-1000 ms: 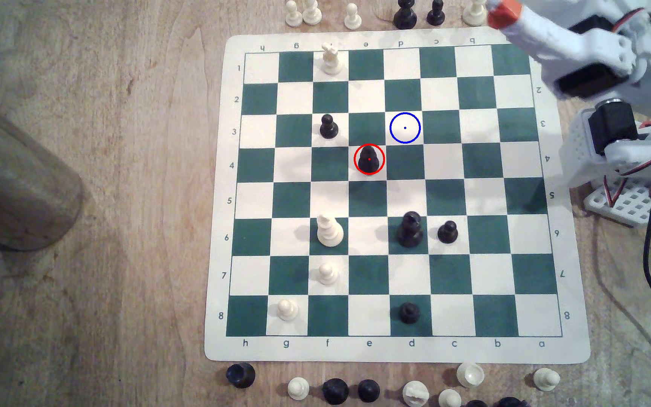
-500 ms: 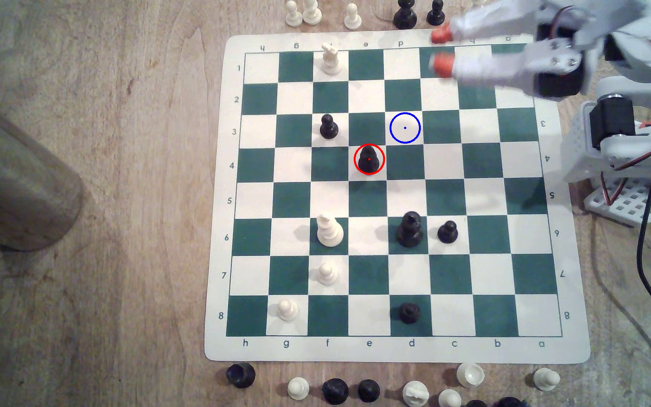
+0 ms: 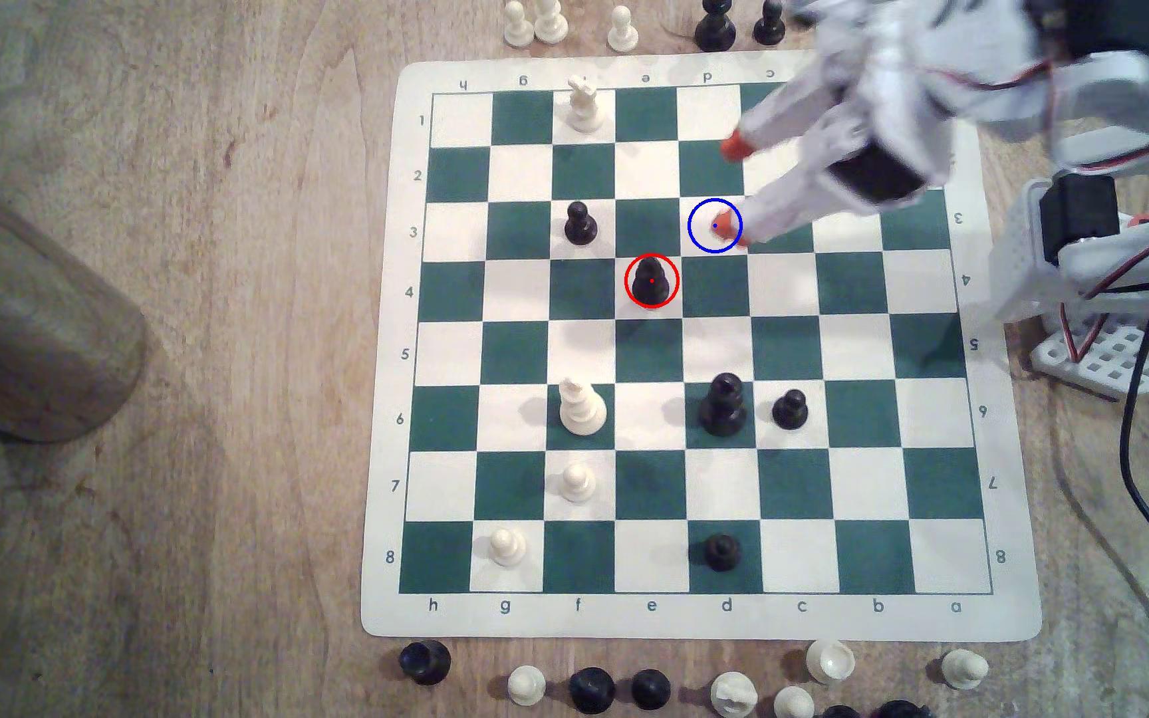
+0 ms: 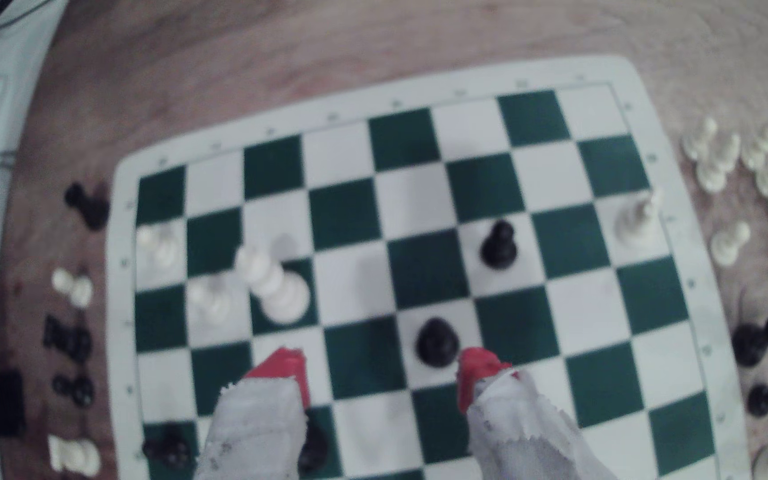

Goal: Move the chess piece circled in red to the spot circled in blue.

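The chess piece (image 3: 651, 281), a black bishop with a pointed tip, stands upright inside the red ring on a cream square of the board (image 3: 1014, 525). The spot (image 3: 701, 219) is the blue-ringed cream square one step diagonally up and right in the exterior view. My gripper (image 3: 729, 186) hangs open over that area with nothing in it. One orange fingertip (image 3: 724, 229) overlaps the blue ring, the other (image 3: 734, 146) lies a square farther up. In the wrist view the bishop (image 4: 436, 342) stands just ahead of the red-tipped fingers (image 4: 479, 369), nearer one of them, gripper (image 4: 380, 369) wide.
A black pawn (image 3: 580, 224) stands left of the bishop's row in the exterior view. A bulky black piece (image 3: 724, 406) and a pawn (image 3: 790, 410) sit lower down, a white piece (image 3: 582, 409) to their left. Captured pieces line the board's top and bottom edges. A cylinder (image 3: 26, 311) lies far left.
The arm swung from the board's upper right corner down and left over the board. Its fingertips spread wider and one now overlaps the blue ring. No piece moved.
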Robot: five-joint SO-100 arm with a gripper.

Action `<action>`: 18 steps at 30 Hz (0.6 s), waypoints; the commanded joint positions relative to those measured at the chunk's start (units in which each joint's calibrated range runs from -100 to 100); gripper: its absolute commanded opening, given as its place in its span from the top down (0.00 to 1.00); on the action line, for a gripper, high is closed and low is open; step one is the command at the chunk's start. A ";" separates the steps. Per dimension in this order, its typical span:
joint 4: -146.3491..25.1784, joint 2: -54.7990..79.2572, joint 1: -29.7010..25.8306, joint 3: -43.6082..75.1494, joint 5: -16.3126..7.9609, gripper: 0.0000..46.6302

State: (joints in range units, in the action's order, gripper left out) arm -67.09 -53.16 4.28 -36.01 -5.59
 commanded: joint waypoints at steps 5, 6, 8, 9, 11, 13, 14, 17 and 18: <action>-0.31 23.62 -0.33 17.16 -1.61 0.71; -0.56 25.23 -0.25 17.79 -1.61 0.71; -0.72 27.10 -0.25 18.34 -1.61 0.71; -0.97 28.04 -0.25 18.43 -1.51 0.71; -1.38 29.99 -0.01 18.43 -1.42 0.71; -1.38 31.18 0.22 18.34 -1.42 0.71; -1.38 31.86 0.30 18.34 -1.37 0.71; -1.38 34.57 0.45 18.70 -1.27 0.72; -1.21 35.42 0.45 18.79 -1.27 0.72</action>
State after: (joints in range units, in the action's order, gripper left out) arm -68.37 -18.98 4.72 -22.37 -7.11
